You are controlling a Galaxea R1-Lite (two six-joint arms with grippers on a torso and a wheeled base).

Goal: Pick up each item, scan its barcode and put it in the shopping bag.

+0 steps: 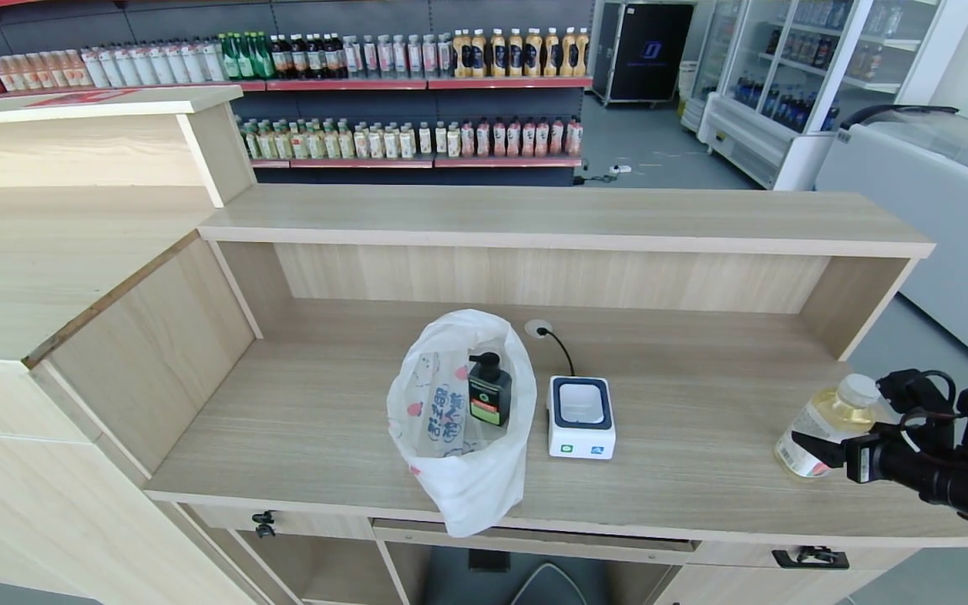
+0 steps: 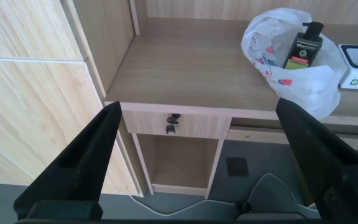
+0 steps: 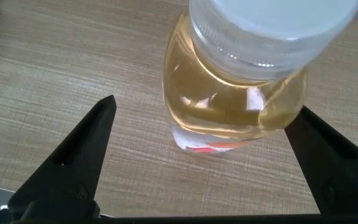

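A clear plastic bottle of yellow liquid with a white cap (image 1: pixel 824 424) stands near the right end of the light wooden counter (image 1: pixel 686 470), close to its front edge. The right gripper (image 3: pixel 205 109) is at the bottle, its fingers spread wide on either side without gripping it. A white plastic shopping bag (image 1: pixel 450 479) sits at the front edge, left of centre, holding a black pump bottle (image 1: pixel 489 395). A white barcode scanner (image 1: pixel 581 416) lies just beside the bag. The left gripper (image 2: pixel 199 104) hangs off the front left corner, fingers wide apart, holding nothing.
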